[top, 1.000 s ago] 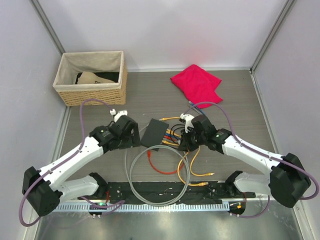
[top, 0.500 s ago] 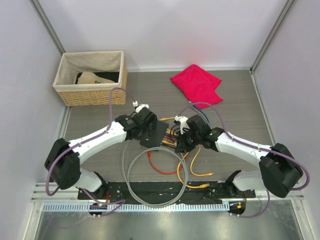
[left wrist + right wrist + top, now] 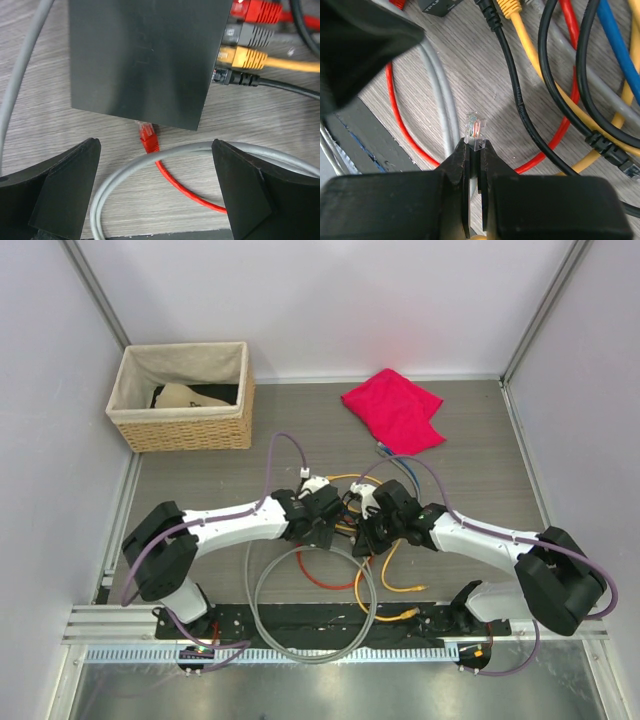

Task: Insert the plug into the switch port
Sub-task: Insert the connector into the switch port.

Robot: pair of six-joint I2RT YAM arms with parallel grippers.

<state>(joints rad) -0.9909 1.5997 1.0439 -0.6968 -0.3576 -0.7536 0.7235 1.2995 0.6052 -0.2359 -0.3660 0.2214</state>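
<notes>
The switch (image 3: 145, 55) is a flat dark grey box filling the top of the left wrist view. Red, grey, yellow and black plugs sit in the sockets along its right edge. My left gripper (image 3: 155, 200) is open and empty just above the switch's near edge, one finger on each side. In the top view my left gripper (image 3: 322, 512) hides most of the switch. My right gripper (image 3: 476, 150) is shut on a clear plug (image 3: 475, 131), held just above the table to the right of the switch. My right gripper shows in the top view (image 3: 372, 525) too.
A loose red plug (image 3: 148, 137) lies at the switch's near edge under a grey cable loop (image 3: 315, 605). Black, yellow, blue and red cables (image 3: 555, 75) tangle beside the right gripper. A wicker basket (image 3: 180, 430) stands back left and a red cloth (image 3: 393, 408) lies at the back.
My left arm has swung right, from left of the switch to directly over it. My right gripper has edged slightly lower, still holding the plug.
</notes>
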